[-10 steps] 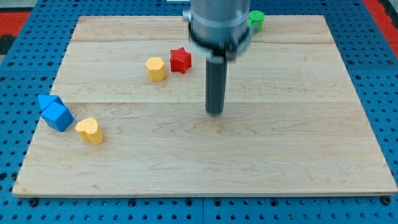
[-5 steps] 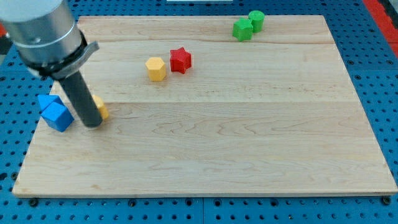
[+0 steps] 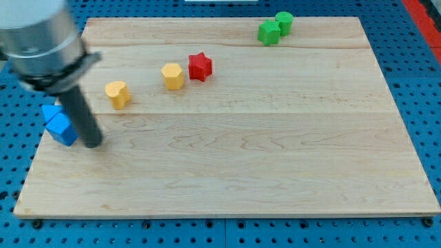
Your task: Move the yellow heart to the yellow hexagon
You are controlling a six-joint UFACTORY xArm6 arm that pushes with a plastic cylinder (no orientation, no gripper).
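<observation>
The light, rigid yellow heart (image 3: 118, 94) should slide easily toward the yellow hexagon (image 3: 173, 76) if the bare tip (image 3: 92, 143), holding nothing and just right of the blue blocks (image 3: 60, 123), pushes its left flank.

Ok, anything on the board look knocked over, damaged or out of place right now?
Nothing stands out. The yellow heart sits flat, apart from the yellow hexagon to its right. The red star, two green blocks and two blue blocks look intact. My tip is moving beside the blue pair.

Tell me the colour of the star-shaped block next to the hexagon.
Red. The star shows clearly in the camera view, just right of the yellow hexagon.
</observation>
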